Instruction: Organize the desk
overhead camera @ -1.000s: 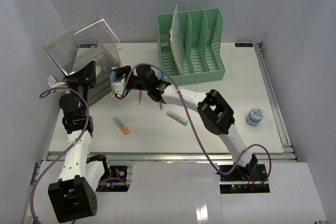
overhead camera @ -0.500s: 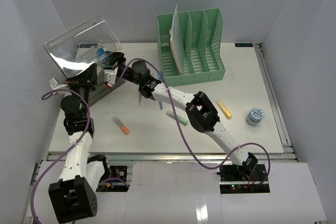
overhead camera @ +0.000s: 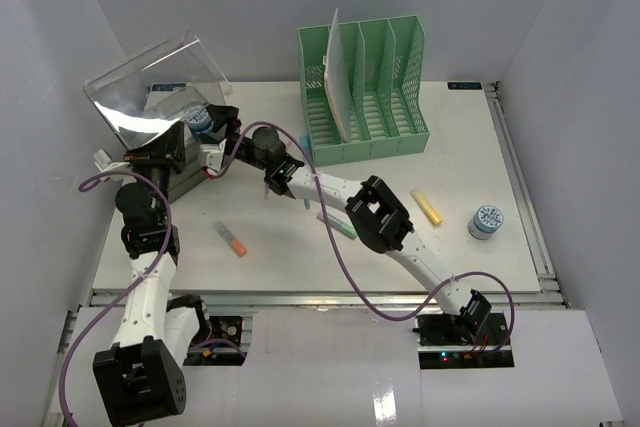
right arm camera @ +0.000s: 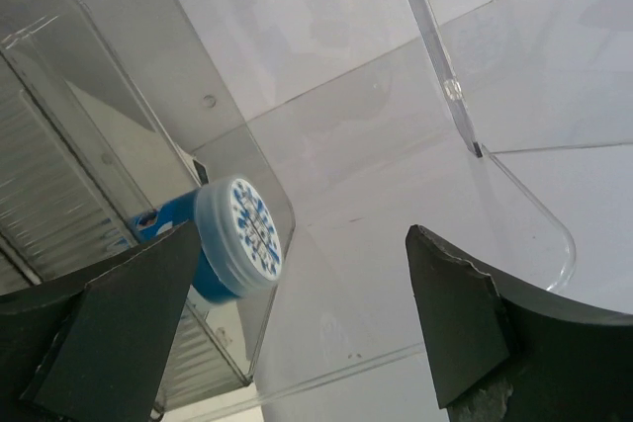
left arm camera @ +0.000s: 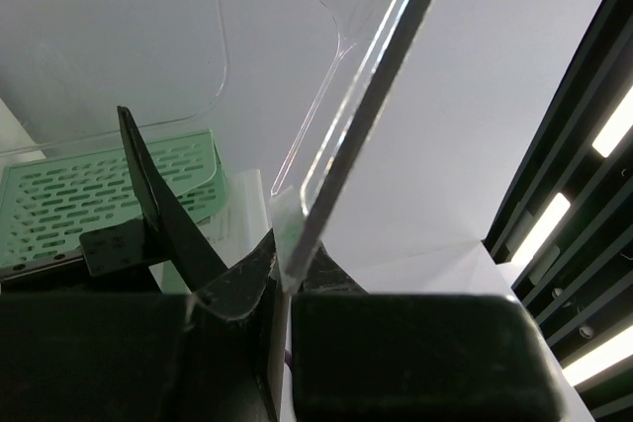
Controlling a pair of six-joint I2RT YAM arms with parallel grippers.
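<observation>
Clear box: your left jaws clamp its lid, your right jaws stand wide beside the bottle inside.

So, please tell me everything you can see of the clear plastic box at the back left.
The box is transparent plastic with rounded corners, standing at the left rear of the desk. Its lid is raised and tilted, so the box is open. The left gripper has its jaws shut on the lid's edge. The right gripper, jaws open, reaches into the opening, beside a small blue jar with a patterned white cap. Whether the jar rests on the box floor, I cannot tell.
</observation>
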